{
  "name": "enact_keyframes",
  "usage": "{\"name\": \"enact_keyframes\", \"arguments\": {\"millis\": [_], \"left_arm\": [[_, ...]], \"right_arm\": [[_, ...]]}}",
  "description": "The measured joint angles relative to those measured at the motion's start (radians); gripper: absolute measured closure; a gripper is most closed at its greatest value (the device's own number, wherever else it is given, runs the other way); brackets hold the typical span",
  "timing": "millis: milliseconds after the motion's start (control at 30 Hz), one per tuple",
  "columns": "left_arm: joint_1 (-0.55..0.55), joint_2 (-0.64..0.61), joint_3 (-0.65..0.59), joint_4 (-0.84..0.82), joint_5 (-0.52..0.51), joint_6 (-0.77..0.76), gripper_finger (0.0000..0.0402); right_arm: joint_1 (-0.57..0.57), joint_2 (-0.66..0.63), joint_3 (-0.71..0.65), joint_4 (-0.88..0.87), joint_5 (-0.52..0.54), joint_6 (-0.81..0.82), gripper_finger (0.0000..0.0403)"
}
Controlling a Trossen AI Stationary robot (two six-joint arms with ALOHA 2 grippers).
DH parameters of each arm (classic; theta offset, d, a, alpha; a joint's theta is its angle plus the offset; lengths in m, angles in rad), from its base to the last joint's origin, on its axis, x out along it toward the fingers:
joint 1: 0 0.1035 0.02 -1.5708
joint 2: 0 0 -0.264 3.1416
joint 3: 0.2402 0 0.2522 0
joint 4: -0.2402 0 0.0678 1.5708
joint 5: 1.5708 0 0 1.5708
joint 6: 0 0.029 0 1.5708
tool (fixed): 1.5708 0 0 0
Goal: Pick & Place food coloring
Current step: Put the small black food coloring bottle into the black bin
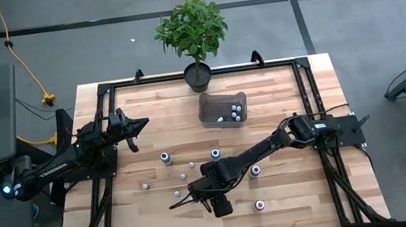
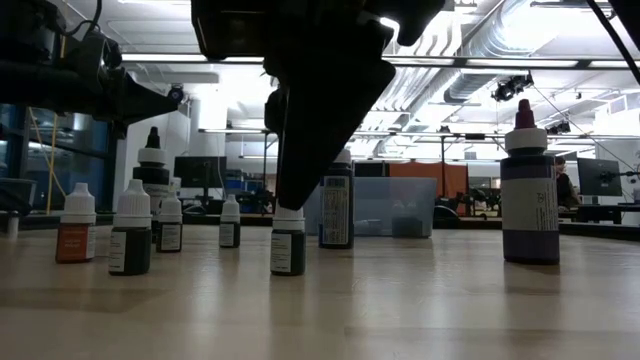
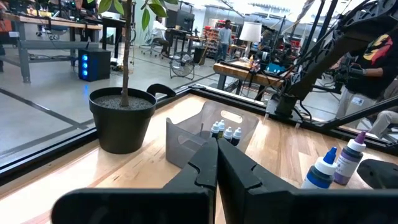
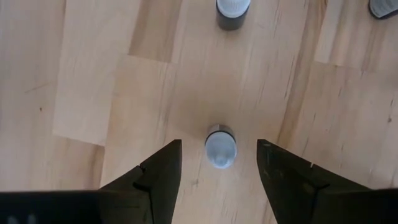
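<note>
Right gripper (image 4: 217,163) hangs spread wide over a white-capped bottle (image 4: 220,147), which sits centred between the fingers, so next comes descending and closing squarely on the cap.

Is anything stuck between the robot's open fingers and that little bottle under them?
No. The right gripper is open, with the bottle standing upright on bare table between its fingers. Nothing lies between them.
</note>
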Motion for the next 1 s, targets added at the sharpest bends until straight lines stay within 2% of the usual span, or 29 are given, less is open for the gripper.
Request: {"name": "enact_keyframes", "arguments": {"millis": [400, 567, 1000], "left_arm": [[0.0, 0.0, 0.0, 0.0, 0.0, 0.0, 0.0401], [0.0, 0.0, 0.0, 0.0, 0.0, 0.0, 0.0401], [0.0, 0.0, 0.0, 0.0, 0.0, 0.0, 0.0401]], "right_arm": [[0.006, 0.003, 0.0, 0.001, -0.014, -0.002, 0.0277], [0.008, 0.025, 0.0, 0.027, -0.054, 0.005, 0.0292], [0.009, 0.025, 0.0, 0.031, -0.059, 0.021, 0.0332]]}}
